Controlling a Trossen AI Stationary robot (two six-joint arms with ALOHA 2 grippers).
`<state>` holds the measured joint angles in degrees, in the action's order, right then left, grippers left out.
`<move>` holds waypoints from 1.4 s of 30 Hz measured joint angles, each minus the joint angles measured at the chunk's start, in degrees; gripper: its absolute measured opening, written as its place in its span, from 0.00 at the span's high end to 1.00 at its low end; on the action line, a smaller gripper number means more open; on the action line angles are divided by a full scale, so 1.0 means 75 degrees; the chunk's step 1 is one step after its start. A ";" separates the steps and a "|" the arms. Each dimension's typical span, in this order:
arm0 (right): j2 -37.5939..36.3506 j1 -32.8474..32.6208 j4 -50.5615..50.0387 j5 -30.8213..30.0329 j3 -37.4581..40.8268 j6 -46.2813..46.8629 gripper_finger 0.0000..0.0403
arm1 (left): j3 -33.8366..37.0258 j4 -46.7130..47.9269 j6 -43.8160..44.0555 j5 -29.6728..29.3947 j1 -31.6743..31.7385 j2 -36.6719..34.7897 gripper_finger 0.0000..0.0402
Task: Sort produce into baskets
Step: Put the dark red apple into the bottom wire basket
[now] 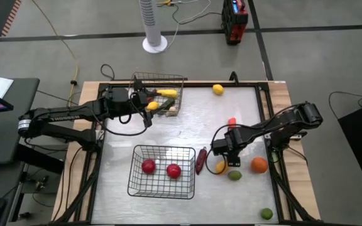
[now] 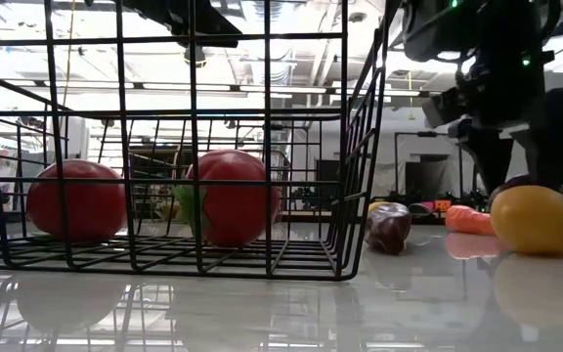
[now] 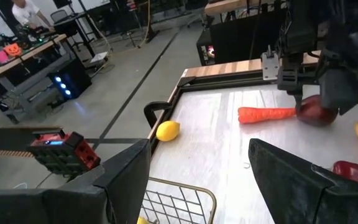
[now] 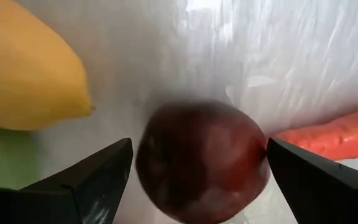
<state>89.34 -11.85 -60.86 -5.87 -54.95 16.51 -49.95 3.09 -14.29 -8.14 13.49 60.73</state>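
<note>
My right gripper (image 4: 197, 155) is open and low over the table, its fingers on either side of a round dark red fruit (image 4: 202, 160) that rests on the table; it also shows in the left wrist view (image 3: 316, 113). A yellow fruit (image 4: 27, 74) and an orange carrot (image 4: 328, 134) lie beside it. My left gripper (image 3: 197, 180) is open and empty above the far wire basket (image 1: 168, 80), which holds yellow and green pieces. The near wire basket (image 1: 162, 188) holds two round red pieces (image 2: 76, 200). My right gripper's fingers (image 4: 104, 168) come from above and stand close on either side of the dark red fruit's widest part. Whether they touch it I cannot tell. The fruit sits on the table.
A long dark red pepper (image 1: 200, 160) lies right of the near basket. A yellow fruit (image 1: 220, 167), a green one (image 1: 234, 175) and an orange (image 1: 259, 165) lie by my right gripper. A lemon (image 1: 218, 89) is at the far edge, and a green fruit (image 1: 266, 213) at the near right.
</note>
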 joint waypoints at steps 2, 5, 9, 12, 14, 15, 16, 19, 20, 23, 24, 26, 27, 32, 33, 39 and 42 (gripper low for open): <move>-0.0003 0.0058 0.0223 0.0132 0.0227 -0.0025 0.01 | 0.0000 0.0000 -0.0001 0.0000 0.0002 0.0000 0.35; -0.0007 0.0151 0.0398 0.0340 0.0568 -0.0058 0.01 | 0.0000 0.0000 0.0001 0.0000 0.0002 0.0000 0.35; 0.0000 0.0323 0.0419 0.0393 0.0641 -0.0045 0.06 | 0.0000 -0.0010 -0.0001 0.0000 -0.0001 0.0000 0.35; 0.0000 0.0369 0.0415 0.0390 0.0639 -0.0168 0.12 | 0.0000 -0.0035 -0.0001 0.0000 0.0002 0.0000 0.35; 0.0000 0.0366 0.0402 0.0386 0.0639 -0.0262 0.16 | 0.0000 -0.0038 -0.0004 0.0000 0.0001 0.0000 0.35; 0.0000 0.0389 0.0391 0.0388 0.0630 -0.0318 0.18 | 0.0000 -0.0035 -0.0004 0.0000 0.0001 0.0000 0.35; 0.0000 0.0403 0.0322 0.0390 0.0587 -0.0349 0.19 | 0.0000 -0.0040 -0.0004 0.0000 0.0001 0.0001 0.35; 0.0001 0.0444 0.0134 0.0388 0.0282 -0.0389 0.20 | 0.0000 -0.0041 -0.0004 0.0000 0.0001 0.0000 0.35; 0.0000 0.0455 0.0100 0.0388 0.0136 -0.0414 0.20 | 0.0000 -0.0042 -0.0003 0.0000 0.0002 0.0000 0.35; 0.0001 0.0506 0.0028 0.0382 -0.0459 -0.0584 0.19 | 0.0000 -0.0047 -0.0001 0.0000 -0.0001 0.0000 0.35; 0.0003 0.0503 0.0058 0.0379 -0.0686 -0.0639 0.19 | 0.0000 -0.0047 -0.0001 0.0000 0.0001 0.0000 0.35; 0.0000 0.0503 0.0253 0.0371 -0.1146 -0.0712 0.19 | 0.0000 -0.0050 -0.0002 0.0000 0.0001 0.0000 0.35; 0.0001 0.0503 0.0383 0.0370 -0.1386 -0.0757 0.19 | 0.0000 -0.0050 -0.0001 0.0000 0.0001 0.0000 0.35; 0.0000 0.0408 0.1122 0.0373 -0.2462 -0.1004 0.19 | 0.0000 -0.0041 -0.0001 0.0000 0.0001 0.0000 0.35; 0.0000 0.0355 0.1309 0.0370 -0.2610 -0.1103 0.19 | 0.0000 -0.0030 -0.0004 0.0000 -0.0001 0.0000 0.35; 0.0000 -0.0007 0.3185 0.0376 -0.2916 -0.1599 0.19 | 0.0000 -0.0015 -0.0001 -0.0001 0.0002 0.0000 0.35; 0.0017 -0.0182 0.4336 0.0376 -0.2809 -0.1857 0.18 | 0.0000 -0.0012 -0.0001 -0.0001 -0.0001 0.0000 0.35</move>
<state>89.47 -13.22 -28.33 -3.05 -76.01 2.58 -49.95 3.00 -14.31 -8.15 13.47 60.73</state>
